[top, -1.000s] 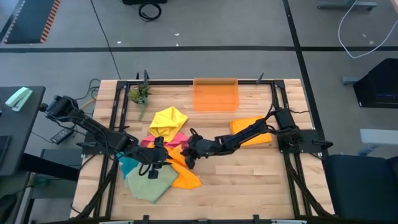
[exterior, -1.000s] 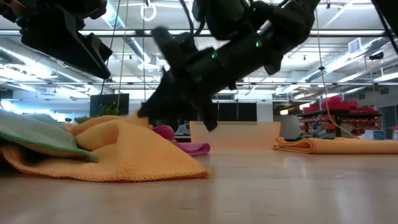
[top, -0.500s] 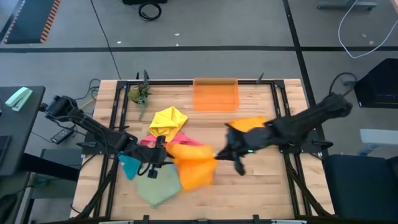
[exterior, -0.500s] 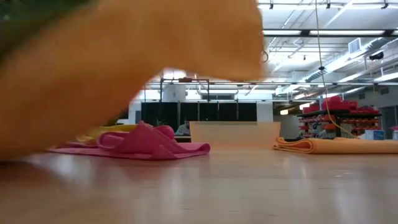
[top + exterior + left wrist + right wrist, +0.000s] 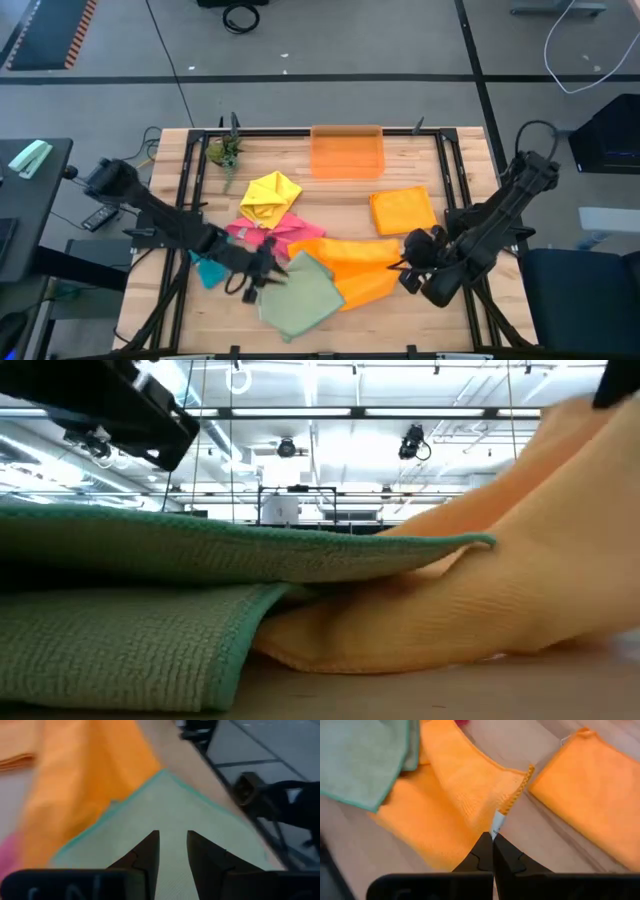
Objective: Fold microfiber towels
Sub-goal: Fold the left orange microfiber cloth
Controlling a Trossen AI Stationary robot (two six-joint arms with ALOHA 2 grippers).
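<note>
Orange towel (image 5: 358, 268) now stretched rightward, rumpled

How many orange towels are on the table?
2. A folded orange towel lies on the table's right side, below the orange bin. A loose orange towel is spread mid-table, partly under the green towel, its corner pinched by the right gripper. More may hide underneath.

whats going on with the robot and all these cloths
A two-armed robot is sorting towels on a table. The right hand is shut on a corner of an orange towel, stretching it toward the right side. The left hand hovers over a green towel that overlaps the orange one. A folded orange towel lies near an orange bin.
</note>
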